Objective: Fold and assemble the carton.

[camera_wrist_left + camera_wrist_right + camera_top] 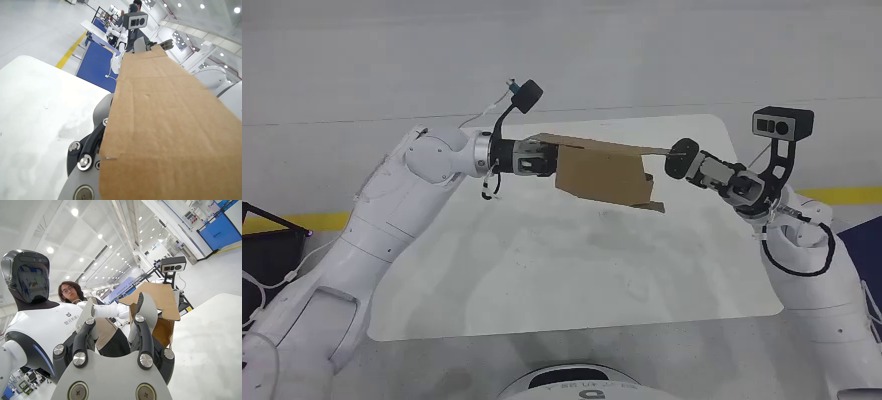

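Observation:
A brown cardboard carton (602,172), partly unfolded with loose flaps, hangs in the air over the far half of the white table (542,290). My left gripper (547,158) is shut on its left edge. In the left wrist view the carton (160,123) lies across the gripper, leaving one finger (103,113) showing beside the sheet. My right gripper (117,308) stands open at the carton's (166,306) right end. One of its fingers (147,309) is against the flap edge, while the other holds nothing. The top view puts that gripper (670,160) at the carton's upper right corner.
The table has rounded corners, and its far right corner (722,125) lies just beyond the carton. A yellow floor line (292,222) runs past both sides. Blue workstations (96,62) stand off the table's right side.

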You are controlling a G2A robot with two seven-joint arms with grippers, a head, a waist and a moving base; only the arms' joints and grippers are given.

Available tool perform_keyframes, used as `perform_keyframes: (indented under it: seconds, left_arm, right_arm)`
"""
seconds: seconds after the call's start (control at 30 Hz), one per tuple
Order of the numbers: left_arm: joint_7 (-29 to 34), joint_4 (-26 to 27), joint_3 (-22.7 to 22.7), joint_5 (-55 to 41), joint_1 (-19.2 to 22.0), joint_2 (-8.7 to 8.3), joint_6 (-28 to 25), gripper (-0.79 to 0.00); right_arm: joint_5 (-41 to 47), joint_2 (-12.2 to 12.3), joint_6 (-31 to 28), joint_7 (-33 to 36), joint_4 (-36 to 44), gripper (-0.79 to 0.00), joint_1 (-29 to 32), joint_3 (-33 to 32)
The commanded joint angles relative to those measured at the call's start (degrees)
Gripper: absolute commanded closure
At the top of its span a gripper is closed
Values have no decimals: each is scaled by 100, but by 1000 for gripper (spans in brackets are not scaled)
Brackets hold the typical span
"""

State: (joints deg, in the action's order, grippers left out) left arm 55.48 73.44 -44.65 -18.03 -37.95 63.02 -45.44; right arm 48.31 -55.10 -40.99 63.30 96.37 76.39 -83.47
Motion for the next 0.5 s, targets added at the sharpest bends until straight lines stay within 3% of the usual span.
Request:
perform_keyframes:
  seconds: [0.0, 0.2, 0.3, 0.47]
  left_arm:
    - [-39, 24, -33, 280, 9, -6, 46, 0]
    - [-313, 137, -174, 748, -59, -22, 32, 0]
    - [-387, 196, -232, 916, -75, -29, 26, 0]
    - [-458, 244, -301, 1169, -72, -35, 77, 0]
  right_arm:
    - [-61, 6, -25, -25, -15, -465, 47, -54]
    - [-779, 38, -126, -126, -189, -520, 197, -190]
    - [-1070, 46, -218, -219, -229, -674, 230, -239]
    - [-1847, 87, -166, -494, -243, -745, 332, -613]
